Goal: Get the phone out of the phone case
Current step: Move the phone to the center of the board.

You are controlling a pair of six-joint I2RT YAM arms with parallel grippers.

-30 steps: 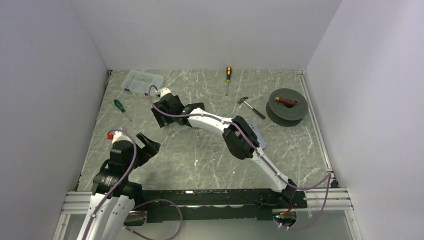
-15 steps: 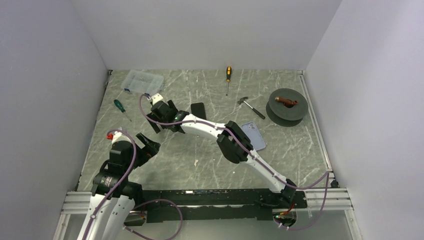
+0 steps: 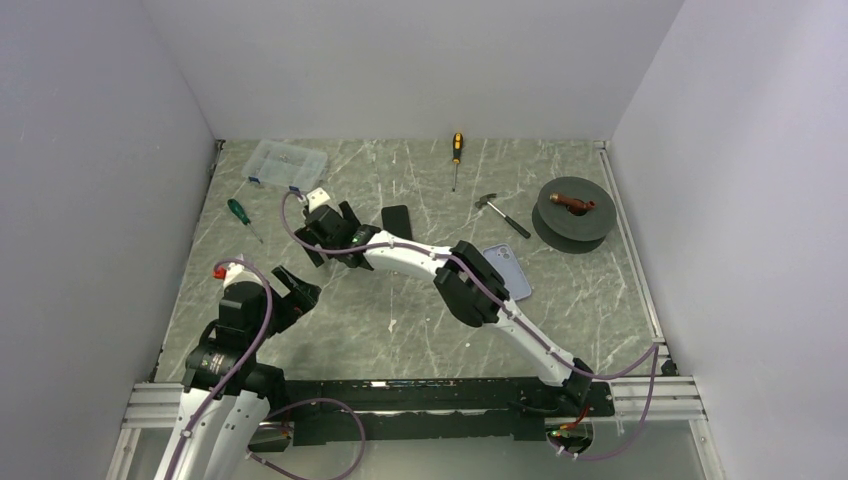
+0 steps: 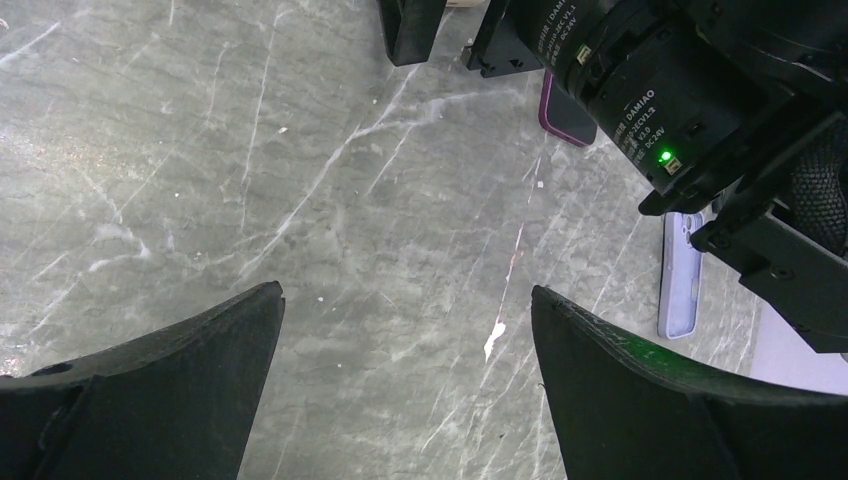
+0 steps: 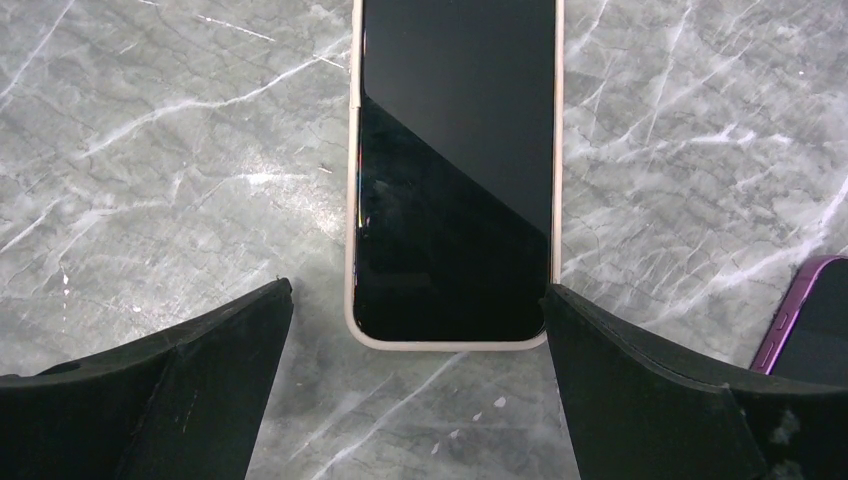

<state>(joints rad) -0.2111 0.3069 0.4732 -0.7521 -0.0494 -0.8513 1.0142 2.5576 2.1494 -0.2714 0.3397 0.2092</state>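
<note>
In the right wrist view a phone (image 5: 452, 170) with a dark screen lies flat on the marble table inside a cream phone case (image 5: 350, 250). My right gripper (image 5: 415, 290) is open, with one finger on each side of the phone's near end and not touching it. From the top view this phone is hidden under the right gripper (image 3: 322, 232), which reaches far to the left. The left gripper (image 4: 406, 292) is open over bare table, close to the right one (image 3: 295, 290).
A dark phone with a purple edge (image 3: 397, 220) lies just right of the right gripper. A lavender phone or case (image 3: 508, 270) lies by the right arm's elbow. Further back are a clear box (image 3: 287, 160), a green screwdriver (image 3: 240, 215), a yellow screwdriver (image 3: 457, 155), a hammer (image 3: 502, 213) and a dark spool (image 3: 573, 205).
The right arm has swung left, uncovering the purple-edged phone and the lavender one; it has barely moved in the last half second. The left arm has stayed still.
</note>
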